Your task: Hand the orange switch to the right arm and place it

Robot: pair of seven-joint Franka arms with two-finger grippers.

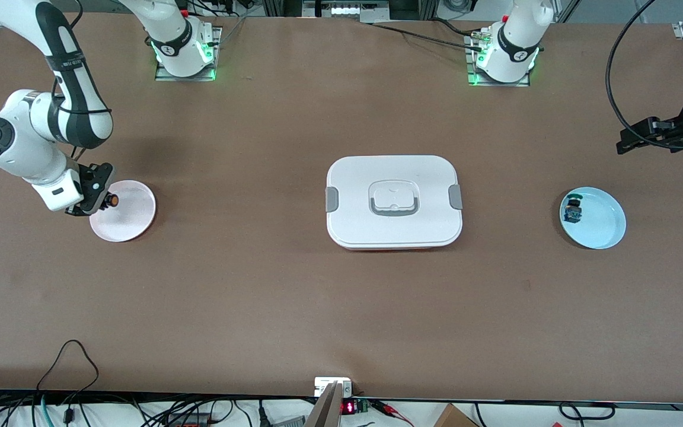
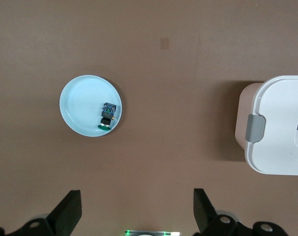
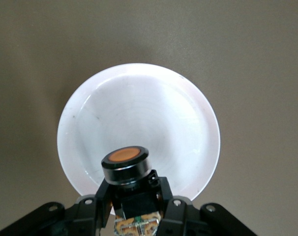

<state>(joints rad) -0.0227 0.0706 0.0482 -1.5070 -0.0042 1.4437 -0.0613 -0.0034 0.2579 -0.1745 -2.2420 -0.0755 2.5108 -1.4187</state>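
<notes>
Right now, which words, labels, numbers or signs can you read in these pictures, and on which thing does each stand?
Nothing can be read for certain.
Red digits on the small display at the table edge nearest the front camera: too small to read.
White print on the right arm, on its black band: too small.
Mark on the left arm's base: blurred.
The orange switch shows no text.

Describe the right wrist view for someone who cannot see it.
The right gripper holds the orange switch, cap outward, above a white plate on the brown table.
</notes>
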